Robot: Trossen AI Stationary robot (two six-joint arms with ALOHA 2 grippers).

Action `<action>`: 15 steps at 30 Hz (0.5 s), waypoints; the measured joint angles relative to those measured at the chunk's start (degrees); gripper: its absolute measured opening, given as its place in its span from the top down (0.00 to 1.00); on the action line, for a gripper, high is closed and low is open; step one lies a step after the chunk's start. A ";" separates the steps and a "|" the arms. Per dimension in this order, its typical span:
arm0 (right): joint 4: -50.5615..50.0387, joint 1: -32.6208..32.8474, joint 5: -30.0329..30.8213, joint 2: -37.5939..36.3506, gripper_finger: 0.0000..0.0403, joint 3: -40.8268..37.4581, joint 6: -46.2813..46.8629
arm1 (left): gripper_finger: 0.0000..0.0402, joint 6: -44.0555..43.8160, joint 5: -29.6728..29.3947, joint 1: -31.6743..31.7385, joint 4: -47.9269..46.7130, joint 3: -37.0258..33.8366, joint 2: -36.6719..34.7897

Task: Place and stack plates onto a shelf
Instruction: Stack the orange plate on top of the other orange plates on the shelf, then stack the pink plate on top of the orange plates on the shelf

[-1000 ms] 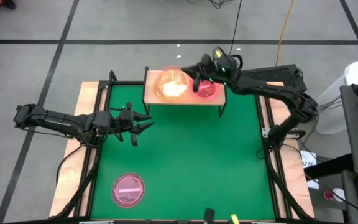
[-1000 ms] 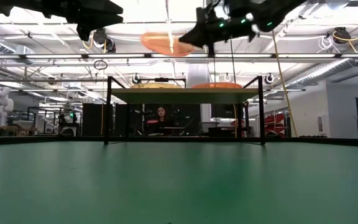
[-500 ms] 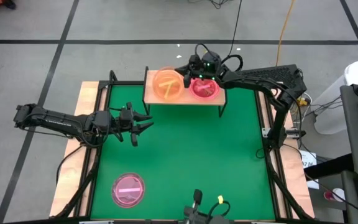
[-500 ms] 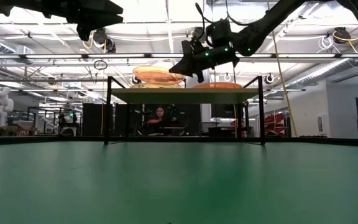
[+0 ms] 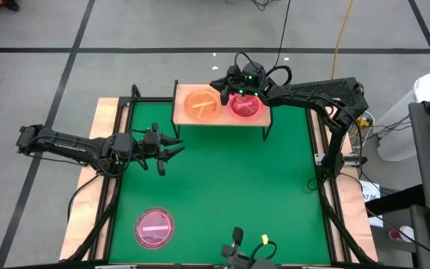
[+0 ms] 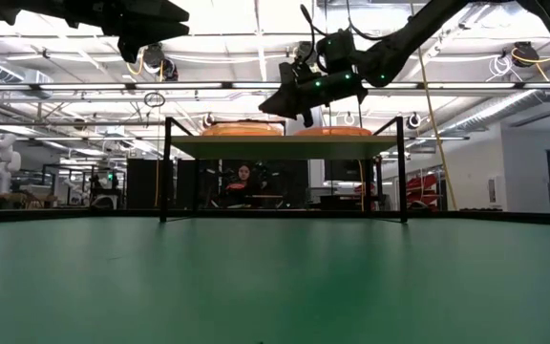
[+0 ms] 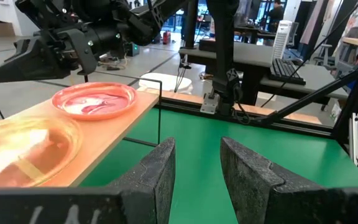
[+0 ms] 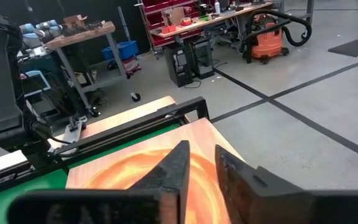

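Note:
An orange plate (image 5: 201, 103) lies flat on the left half of the light-wood shelf (image 5: 222, 119). A pink plate (image 5: 246, 105) lies on the right half. Another pink plate (image 5: 155, 228) rests on the green mat near the front left. My right gripper (image 5: 213, 84) hangs level just above the orange plate's far edge (image 6: 246, 127). It is open (image 8: 202, 165) with nothing between its fingers. My left gripper (image 5: 176, 147) waits open above the mat, left of the shelf, pointing right, past its front.
The shelf stands on thin black legs (image 6: 165, 172) at the far edge of the mat. Wooden strips (image 5: 103, 142) and black rails border the mat's left and right sides. Between the shelf and the near pink plate the mat (image 5: 237, 187) lies bare.
My right gripper has carried the orange plate toward the table's left and down, onto the shelf's left half. The plate, held tilted half a second ago, now lies flat on the shelf, and the gripper has let go of it.

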 joint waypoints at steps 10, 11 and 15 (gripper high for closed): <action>-5.35 -0.02 -5.50 -6.11 0.74 -0.07 -2.35 | 0.67 -0.02 0.00 0.00 0.00 -0.02 0.00; -7.30 0.00 -7.57 -7.83 0.74 -0.07 -3.05 | 0.67 0.00 -0.02 -0.02 0.00 -0.02 0.00; -17.71 1.33 -12.39 -16.72 0.75 -1.20 -8.51 | 0.67 -0.01 -0.01 0.00 0.00 -0.01 0.00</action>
